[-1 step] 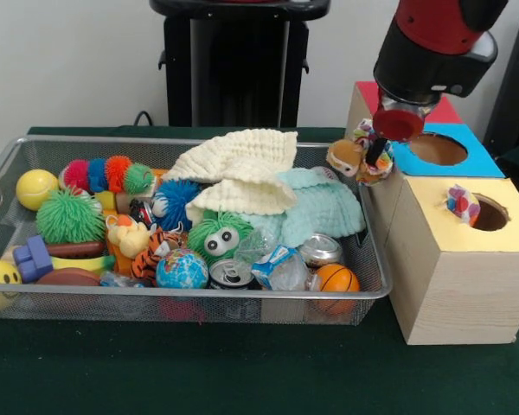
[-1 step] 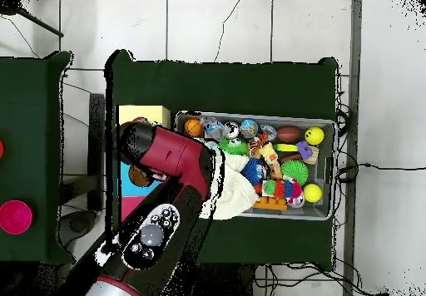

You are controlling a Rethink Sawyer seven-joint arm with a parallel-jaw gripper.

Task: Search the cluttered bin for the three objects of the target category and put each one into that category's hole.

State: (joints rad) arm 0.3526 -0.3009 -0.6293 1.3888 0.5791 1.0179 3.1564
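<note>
Table (image 1: 242, 372): dark green cloth; it carries the bin and the box.
Arm (image 2: 179, 155): red and black, reaching from the base to above the box; in the overhead view it hides most of the box top.
Bin (image 1: 190, 298): wire mesh, crowded. A cream cloth (image 1: 238, 169) and a mint cloth (image 1: 324, 207) lie over the middle; around them are a green fuzzy toy (image 1: 218, 238), a globe ball (image 1: 182, 270), a can (image 1: 232, 275), a small basketball (image 1: 337, 278), a tiger toy (image 1: 160, 244) and a yellow ball (image 1: 36, 188).
Box (image 1: 450, 259): wooden, just right of the bin, its top in red, blue and yellow panels.
Blue hole (image 1: 438, 149): beside the gripper; nothing can be seen inside it.
Yellow hole (image 1: 490, 213): a multicoloured toy (image 1: 462, 205) sits at its rim, half in; probably one item already delivered.
Gripper (image 1: 376, 160): at the box's bin-side edge, close to the blue hole, jaws closed around a plush toy.
Plush toy (image 1: 356, 156): brown and multicoloured, held clear of the bin and hanging beside the box wall.
Progress: one item is in transit and not yet over a hole. The target category cannot be read, so what remains to be found is uncertain.
</note>
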